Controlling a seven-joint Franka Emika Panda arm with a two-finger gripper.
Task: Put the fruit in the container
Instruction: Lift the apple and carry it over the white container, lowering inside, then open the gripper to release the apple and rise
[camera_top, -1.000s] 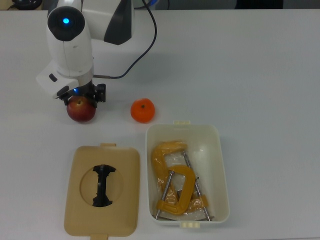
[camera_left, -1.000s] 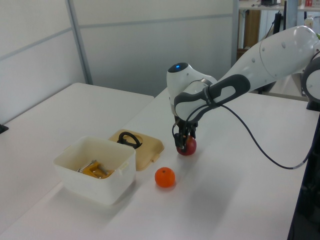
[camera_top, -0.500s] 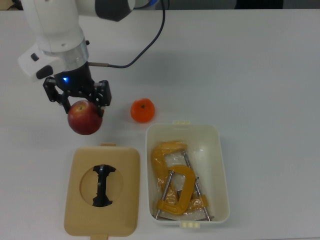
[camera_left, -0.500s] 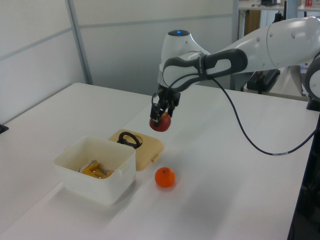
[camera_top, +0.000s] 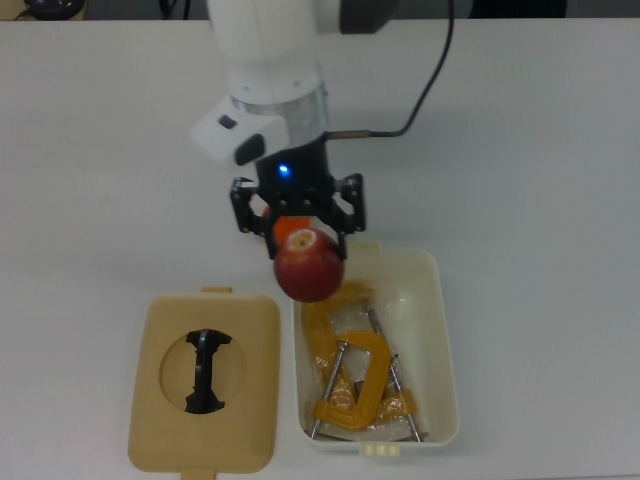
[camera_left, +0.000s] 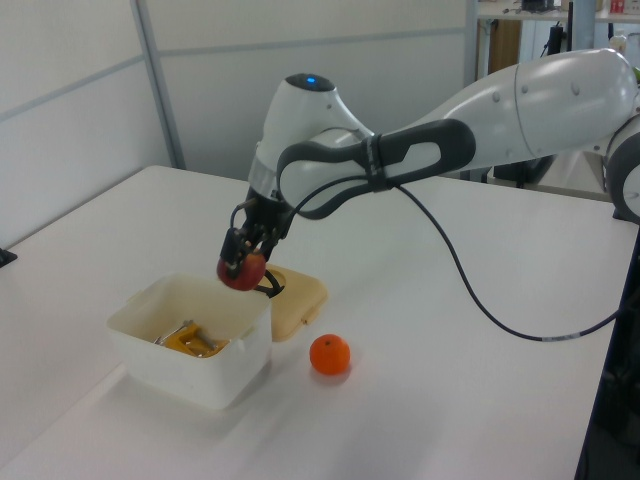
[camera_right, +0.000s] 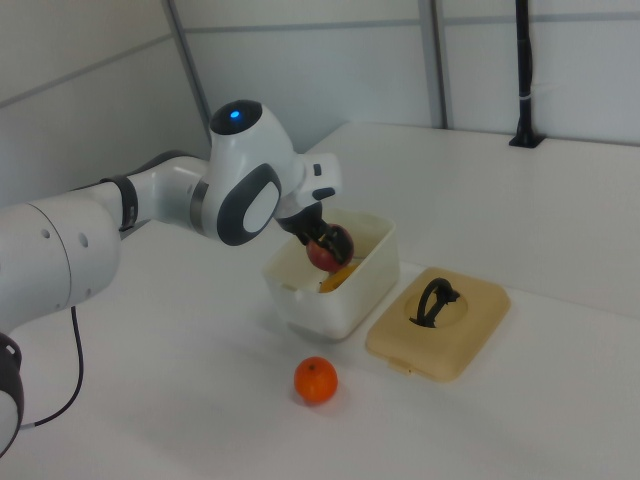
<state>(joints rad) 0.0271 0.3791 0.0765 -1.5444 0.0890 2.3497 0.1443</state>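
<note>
Taking the top view from left to right: at about 8 o'clock on the white tabletop (camera_top: 520, 130) lies the flat tan rectangular plastic lid (camera_top: 203, 381) with its black handle, off the tub and just beside it. Next comes the round red apple (camera_top: 309, 265) with a yellowish blush, held in the air by the end effector (camera_top: 300, 228), whose two black fingers are clenched on its upper part. The apple hangs over the tub's 11 o'clock corner, above the rim and not yet inside; the left view shows it clear of the wall. Its pale stem end faces up toward the end effector, so its axis runs roughly vertical. Being round, it has no real long axis.

The deep white rectangular plastic tub (camera_top: 443, 340) sits at about 5 o'clock, its long axis running 12 to 6 in the top view, cream latch tabs at both short ends. Inside lie two yellow-orange metal C-clamps (camera_top: 345, 360), their length along the tub's.

The small bright orange citrus (camera_left: 329, 354) rests on the tabletop, near the tub but apart from it. In the top view it is partly hidden behind the end effector.

By my reading the task is under halfway. One fruit is lifted and nearly over the opening, none is in, and the citrus is untouched.
</note>
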